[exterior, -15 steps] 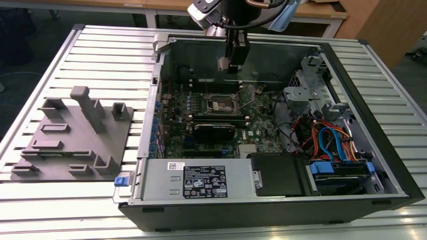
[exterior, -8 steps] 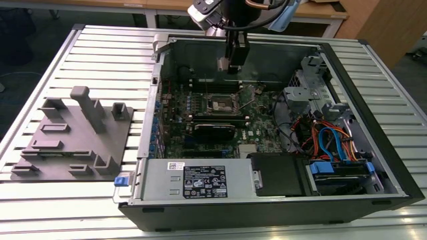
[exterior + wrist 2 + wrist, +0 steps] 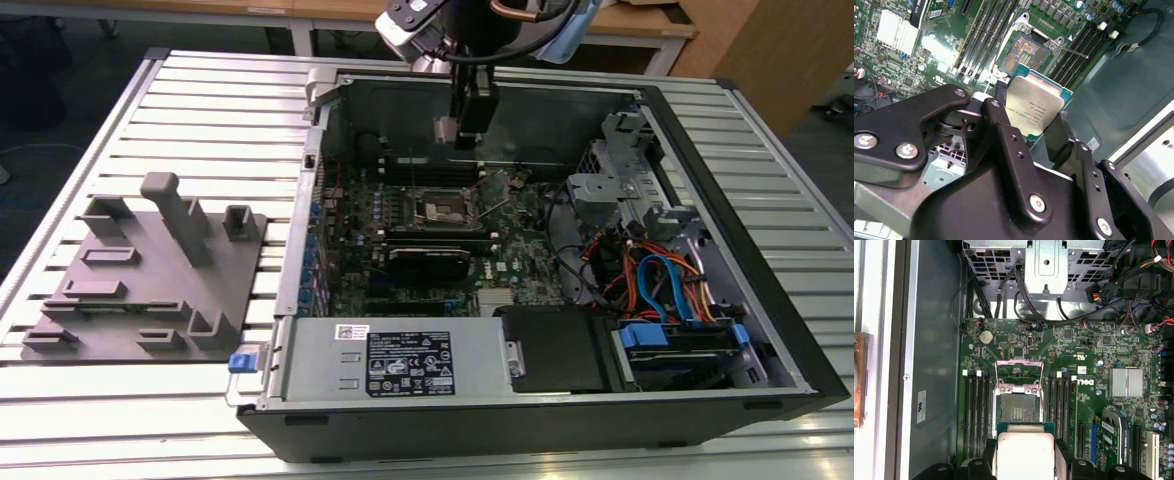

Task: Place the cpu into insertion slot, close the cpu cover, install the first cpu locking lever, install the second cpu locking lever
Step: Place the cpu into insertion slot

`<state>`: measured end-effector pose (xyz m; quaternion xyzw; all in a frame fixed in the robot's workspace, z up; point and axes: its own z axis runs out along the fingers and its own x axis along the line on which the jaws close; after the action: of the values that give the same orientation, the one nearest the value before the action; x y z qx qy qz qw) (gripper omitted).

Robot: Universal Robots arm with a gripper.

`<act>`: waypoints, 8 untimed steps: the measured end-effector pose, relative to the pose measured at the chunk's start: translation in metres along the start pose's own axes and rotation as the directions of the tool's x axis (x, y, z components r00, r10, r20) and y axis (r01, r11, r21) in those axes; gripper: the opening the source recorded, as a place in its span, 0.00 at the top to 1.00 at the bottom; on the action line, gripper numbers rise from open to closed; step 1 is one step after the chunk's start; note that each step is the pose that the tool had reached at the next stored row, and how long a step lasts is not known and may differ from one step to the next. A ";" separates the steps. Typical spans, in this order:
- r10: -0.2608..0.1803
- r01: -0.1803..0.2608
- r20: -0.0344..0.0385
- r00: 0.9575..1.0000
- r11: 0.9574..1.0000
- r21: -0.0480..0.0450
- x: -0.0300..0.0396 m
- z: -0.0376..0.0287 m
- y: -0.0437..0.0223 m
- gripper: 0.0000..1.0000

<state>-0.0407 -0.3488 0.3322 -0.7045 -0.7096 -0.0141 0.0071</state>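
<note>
Jaws are closed on the cpu (image 3: 1034, 107) by its edges, holding it in the air near the bare insertion slot (image 3: 1018, 412) on the motherboard (image 3: 1079, 345). The cpu cover (image 3: 1019, 388) stands flipped open.

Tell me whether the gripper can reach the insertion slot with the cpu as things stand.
Probably yes. The gripper holds the cpu above the motherboard, close to the insertion slot; the cpu cover stands swung open and nothing lies across it.
</note>
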 end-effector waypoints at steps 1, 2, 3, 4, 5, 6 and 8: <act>0.000 0.000 0.000 1.000 1.000 0.000 0.0000 0.0002 0.0000 0.46; 0.000 0.000 0.000 1.000 1.000 0.000 0.0000 0.0004 0.0000 0.46; 0.000 0.000 0.000 1.000 1.000 0.000 -0.0001 0.0026 0.0000 0.46; 0.000 0.000 0.000 1.000 1.000 0.000 -0.0001 0.0042 0.0000 0.46; 0.000 0.000 0.000 1.000 1.000 0.000 -0.0001 0.0043 0.0000 0.46; 0.000 0.000 0.000 1.000 1.000 0.000 -0.0001 0.0045 0.0000 0.46; 0.000 0.000 0.000 1.000 1.000 0.000 -0.0001 0.0050 0.0000 0.46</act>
<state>-0.0407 -0.3488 0.3271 -0.7045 -0.7095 -0.0142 0.0071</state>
